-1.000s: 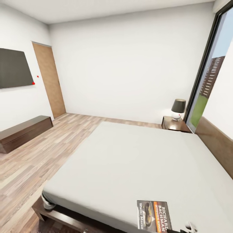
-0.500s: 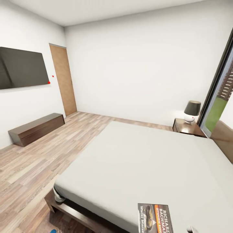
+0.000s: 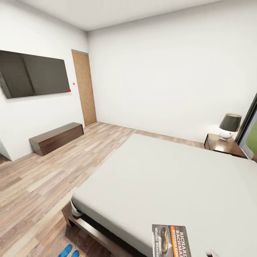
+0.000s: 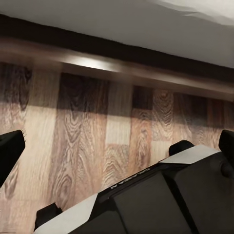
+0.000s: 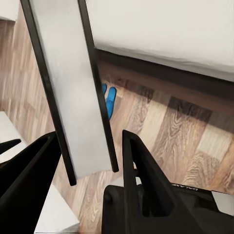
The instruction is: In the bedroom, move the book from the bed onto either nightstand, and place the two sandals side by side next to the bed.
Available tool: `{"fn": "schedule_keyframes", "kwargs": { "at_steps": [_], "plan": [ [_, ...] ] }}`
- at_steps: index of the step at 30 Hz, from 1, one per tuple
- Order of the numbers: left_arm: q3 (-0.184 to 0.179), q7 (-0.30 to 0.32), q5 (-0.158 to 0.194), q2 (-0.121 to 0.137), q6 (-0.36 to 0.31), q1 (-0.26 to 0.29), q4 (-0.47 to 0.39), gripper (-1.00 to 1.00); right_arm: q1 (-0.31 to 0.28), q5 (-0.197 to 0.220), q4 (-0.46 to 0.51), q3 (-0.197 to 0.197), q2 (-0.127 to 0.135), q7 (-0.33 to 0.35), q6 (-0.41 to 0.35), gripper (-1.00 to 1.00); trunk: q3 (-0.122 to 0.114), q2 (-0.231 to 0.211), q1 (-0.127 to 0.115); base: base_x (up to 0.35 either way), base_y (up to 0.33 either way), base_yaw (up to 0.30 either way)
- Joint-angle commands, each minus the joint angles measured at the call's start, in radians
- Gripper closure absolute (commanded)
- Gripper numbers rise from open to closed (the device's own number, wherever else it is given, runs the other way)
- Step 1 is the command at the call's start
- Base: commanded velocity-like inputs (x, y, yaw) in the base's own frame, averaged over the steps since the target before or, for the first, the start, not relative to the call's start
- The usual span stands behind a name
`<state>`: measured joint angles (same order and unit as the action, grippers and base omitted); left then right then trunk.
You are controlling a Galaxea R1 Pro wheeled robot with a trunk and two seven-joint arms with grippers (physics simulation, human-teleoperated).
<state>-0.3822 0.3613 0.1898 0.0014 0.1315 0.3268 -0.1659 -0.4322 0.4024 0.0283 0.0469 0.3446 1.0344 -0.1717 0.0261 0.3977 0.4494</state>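
Facing bed (image 3: 167, 178) w/ book (image 3: 171, 241), wood floor (image 3: 39, 182), sandals (image 3: 69, 252)

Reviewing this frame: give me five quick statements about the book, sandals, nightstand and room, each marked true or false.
1. The book lies on the bed. True.
2. The sandals sit on top of the mattress. False: they are on the wooden floor near the bed's foot corner.
3. A lamp stands on the nightstand. True.
4. The book already rests on the nightstand. False: it is on the bed.
5. A dark screen hangs on the wall above a long low cabinet. True.
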Motion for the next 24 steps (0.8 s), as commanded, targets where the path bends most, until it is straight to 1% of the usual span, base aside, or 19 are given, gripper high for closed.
{"fn": "schedule_keyframes", "kwargs": {
  "at_steps": [1,24],
  "plan": [
    [-0.007,0.002,0.01,0.0,0.003,0.002,0.002,-1.0,0.0,0.01,0.001,0.004,0.001,0.003,-0.011,1.0,0.002,0.002,0.001,0.0,0.0,0.279],
    [-0.007,0.002,0.01,-0.001,0.003,0.002,0.002,-1.0,0.0,0.01,0.001,0.004,0.001,0.003,-0.011,1.0,0.002,0.002,0.001,0.0,0.0,0.29]
  ]
}}
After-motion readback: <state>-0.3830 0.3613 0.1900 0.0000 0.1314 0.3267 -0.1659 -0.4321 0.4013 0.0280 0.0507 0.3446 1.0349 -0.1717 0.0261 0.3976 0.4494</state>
